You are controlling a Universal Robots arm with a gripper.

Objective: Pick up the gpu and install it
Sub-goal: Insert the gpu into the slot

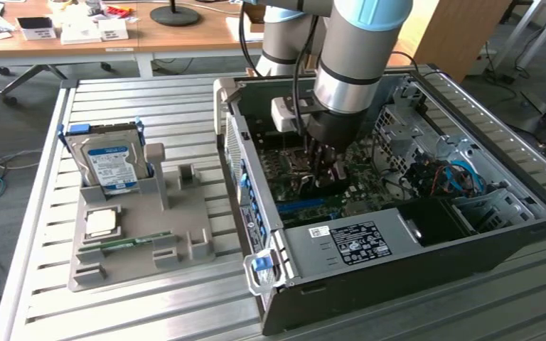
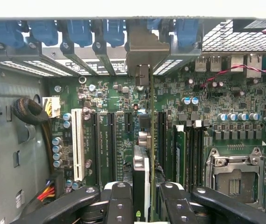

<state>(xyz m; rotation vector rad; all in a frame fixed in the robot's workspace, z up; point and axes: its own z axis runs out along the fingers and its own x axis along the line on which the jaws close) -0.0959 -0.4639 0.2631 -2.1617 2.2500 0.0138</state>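
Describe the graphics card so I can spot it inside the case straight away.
Look into the open black computer tower, down to the green motherboard. The gpu, a thin dark card standing on edge, is clamped between the gripper jaws above the long black slots, unlike the flat white slot beside them.

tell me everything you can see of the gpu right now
The gpu is a thin card seen edge-on, standing upright between the gripper's two black fingers, which are closed on it. Its edge looks silver-grey with a dark board side. A silver metal bracket at its far end sits at the case's rear slot openings. It hangs over the green motherboard, lined up with the long black slots. Whether it is seated cannot be told.
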